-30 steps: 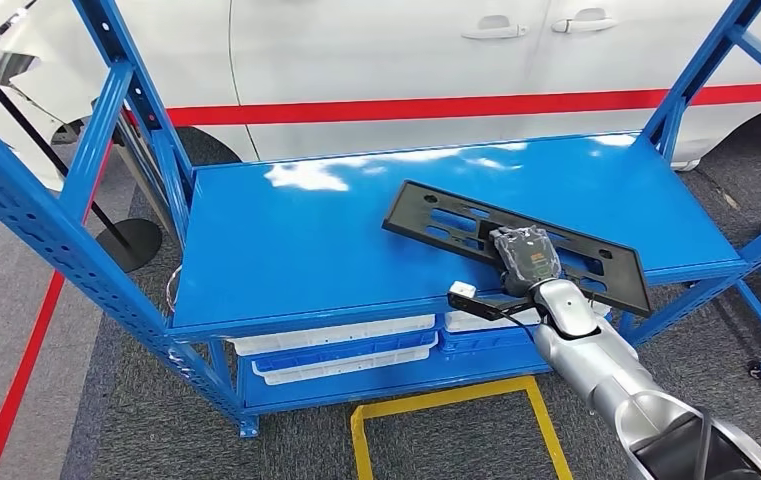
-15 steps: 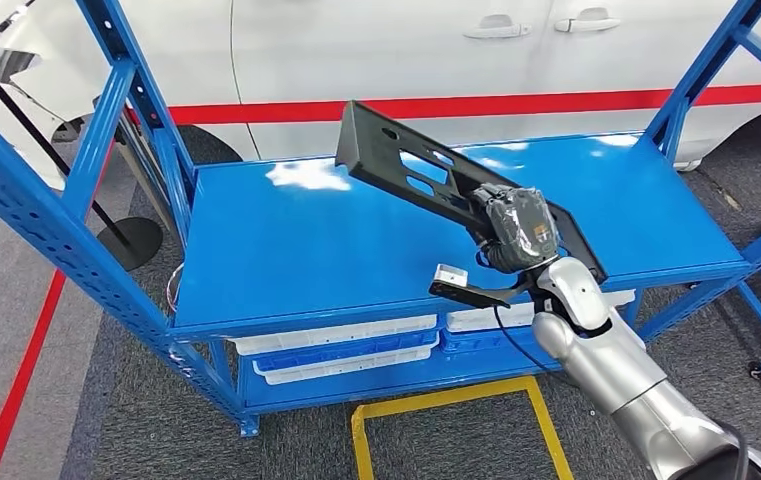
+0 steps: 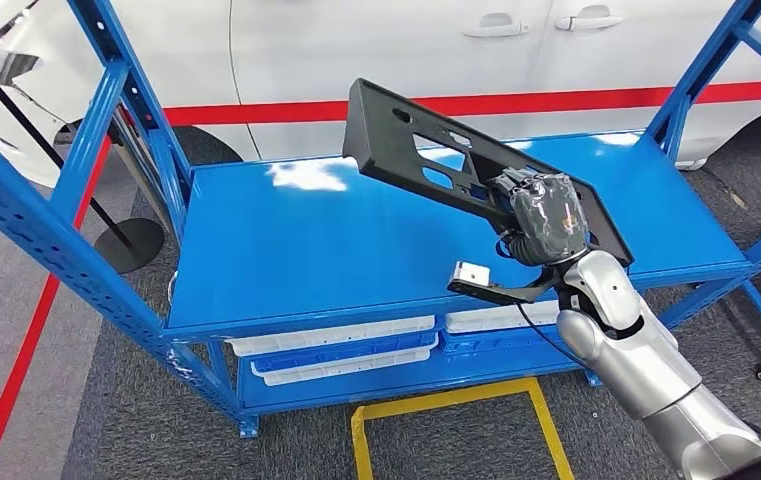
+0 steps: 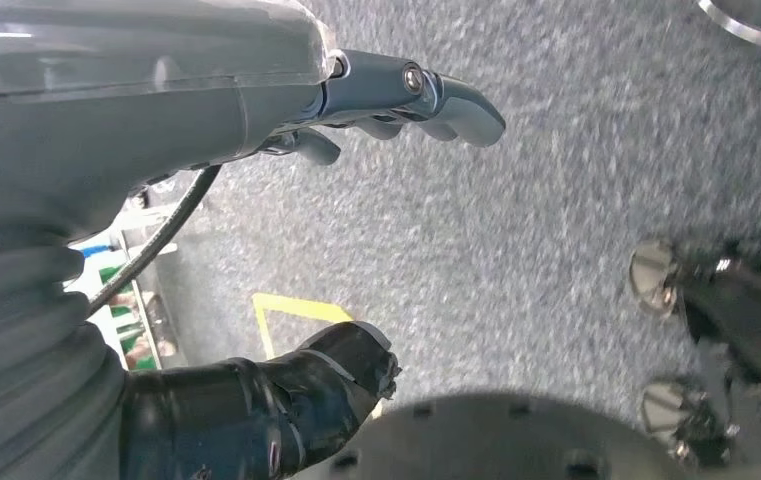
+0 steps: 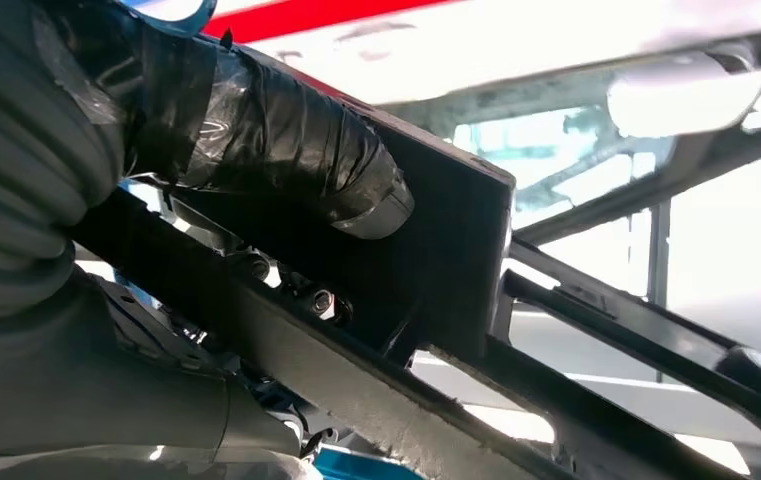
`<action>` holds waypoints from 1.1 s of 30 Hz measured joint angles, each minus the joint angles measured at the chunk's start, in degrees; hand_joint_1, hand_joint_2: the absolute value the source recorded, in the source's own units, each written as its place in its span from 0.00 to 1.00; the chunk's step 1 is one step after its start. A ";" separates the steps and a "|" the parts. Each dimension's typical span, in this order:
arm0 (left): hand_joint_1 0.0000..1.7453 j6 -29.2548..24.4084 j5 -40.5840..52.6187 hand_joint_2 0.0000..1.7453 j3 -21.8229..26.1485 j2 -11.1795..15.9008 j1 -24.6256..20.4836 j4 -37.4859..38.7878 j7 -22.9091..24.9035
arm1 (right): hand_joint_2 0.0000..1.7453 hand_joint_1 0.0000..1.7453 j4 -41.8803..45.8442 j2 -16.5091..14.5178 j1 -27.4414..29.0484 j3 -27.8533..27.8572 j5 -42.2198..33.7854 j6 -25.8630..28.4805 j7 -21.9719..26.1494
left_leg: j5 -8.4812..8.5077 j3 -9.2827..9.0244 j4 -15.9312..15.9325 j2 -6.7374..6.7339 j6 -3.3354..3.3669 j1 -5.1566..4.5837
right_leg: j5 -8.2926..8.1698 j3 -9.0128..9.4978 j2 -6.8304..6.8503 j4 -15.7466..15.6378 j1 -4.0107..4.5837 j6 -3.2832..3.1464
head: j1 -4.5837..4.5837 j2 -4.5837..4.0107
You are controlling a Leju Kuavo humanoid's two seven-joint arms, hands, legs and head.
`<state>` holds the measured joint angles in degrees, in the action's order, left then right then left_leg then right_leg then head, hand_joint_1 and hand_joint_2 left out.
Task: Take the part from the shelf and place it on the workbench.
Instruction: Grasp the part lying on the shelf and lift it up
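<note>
The part [image 3: 426,150] is a long black plastic panel with slots, tilted up above the blue shelf top [image 3: 286,240]. My right hand [image 3: 544,220] grips it near its middle, and the left end rises highest. In the right wrist view the taped thumb [image 5: 286,150] presses on the panel's dark edge [image 5: 456,260], with the fingers wrapped behind it. My left hand [image 4: 356,110] hangs over the grey carpet, fingers apart and nothing in it.
The blue shelf frame's uprights [image 3: 126,110] stand at both sides of the top. White and blue bins [image 3: 336,345] sit on the lower level. A white car [image 3: 376,50] stands behind, and yellow floor tape [image 3: 446,400] lies in front.
The panel lay flat on the shelf top a second ago. My right hand has lifted it off and tilted it up, left end high, and has risen a little more since half a second ago.
</note>
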<state>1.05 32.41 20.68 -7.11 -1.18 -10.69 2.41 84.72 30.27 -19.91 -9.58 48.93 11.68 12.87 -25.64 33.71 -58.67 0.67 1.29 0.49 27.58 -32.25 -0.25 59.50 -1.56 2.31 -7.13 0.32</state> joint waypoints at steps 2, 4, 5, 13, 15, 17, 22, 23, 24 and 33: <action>0.00 0.01 0.01 1.00 0.00 -0.02 0.02 0.00 0.00 | 1.00 1.00 0.14 0.17 0.15 0.05 0.01 -0.13 0.00 | 0.07 0.33 -0.22 0.06 -0.64 0.03 | -0.42 -0.54 0.04 -0.07 -0.02 -0.70 | 0.02 0.01; 0.00 0.01 0.02 1.00 0.00 -0.02 0.05 0.00 0.01 | 1.00 1.00 0.32 0.22 0.15 0.08 0.01 -0.14 0.00 | -2.00 1.39 -2.32 -0.12 -1.17 0.14 | -1.01 -1.19 0.20 -0.17 -0.13 -1.74 | 0.02 0.01; 0.00 0.00 0.02 1.00 0.00 -0.03 0.02 0.00 0.01 | 1.00 1.00 0.44 0.25 0.15 0.09 0.01 -0.14 0.00 | -4.16 2.45 -4.97 -0.24 -1.36 0.21 | -1.36 -1.61 0.29 -0.21 -0.12 -2.29 | 0.03 0.01; 0.00 0.01 0.46 1.00 0.00 0.03 -0.15 -0.01 0.03 | 1.00 1.00 0.65 0.43 0.46 0.10 0.12 -0.40 -0.04 | -5.82 -3.26 -3.64 -0.45 0.14 -0.41 | -4.08 -5.25 0.52 0.39 1.27 -3.10 | 0.03 0.01; 0.00 0.02 0.67 1.00 0.00 0.08 -0.24 -0.02 0.07 | 1.00 1.00 0.70 0.56 0.40 0.09 0.26 -0.82 -0.13 | -5.00 -5.28 0.39 -0.60 0.60 -0.81 | -4.86 -5.46 0.65 0.24 1.23 -2.54 | 0.03 0.01; 0.00 0.04 0.76 1.00 0.00 0.01 -0.27 -0.02 0.10 | 1.00 1.00 0.73 0.69 0.31 0.08 0.34 -1.29 -0.24 | -3.93 -4.86 0.98 -0.68 0.86 -0.90 | -5.71 -5.55 0.70 -0.19 1.14 -1.81 | 0.03 0.01; 0.00 0.14 1.27 1.00 0.00 -0.27 -0.24 -0.02 0.16 | 1.00 1.00 0.62 1.22 -0.04 0.02 0.40 -2.11 -0.55 | -0.48 -2.57 2.43 -1.92 2.21 -0.41 | 3.30 -8.84 0.28 9.18 0.58 -0.47 | -0.02 -0.01; 0.00 0.14 1.42 1.00 0.00 -0.27 -0.18 -0.02 0.17 | 1.00 1.00 0.53 1.25 -0.05 -0.06 0.40 -2.18 -0.61 | -0.01 -1.77 2.28 -2.25 2.16 -0.41 | 4.85 -9.48 0.28 12.57 0.37 -0.14 | -0.02 -0.01; 0.00 0.15 1.55 1.00 0.00 -0.28 -0.15 -0.02 0.17 | 1.00 1.00 0.42 1.25 -0.04 -0.14 0.40 -2.22 -0.63 | 0.40 -0.96 2.04 -2.60 2.06 -0.39 | 5.07 -9.47 0.30 14.71 0.14 0.18 | -0.01 -0.01; 0.00 0.17 2.13 1.00 0.00 -0.41 -0.23 -0.10 0.17 | 1.00 1.00 -0.19 1.15 -2.02 -0.85 0.36 -2.37 -0.68 | 2.28 3.29 -1.07 -5.71 -0.89 -0.19 | 1.61 1.08 2.57 0.18 0.23 -1.09 | 0.03 0.00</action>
<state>1.22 34.53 20.68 -7.52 -1.41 -10.79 2.58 84.53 31.42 -21.93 -10.44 49.29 9.31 12.20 -23.36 37.00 -59.75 -5.03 0.40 0.30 29.20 -31.17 2.32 59.68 -1.33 1.21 -7.10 0.32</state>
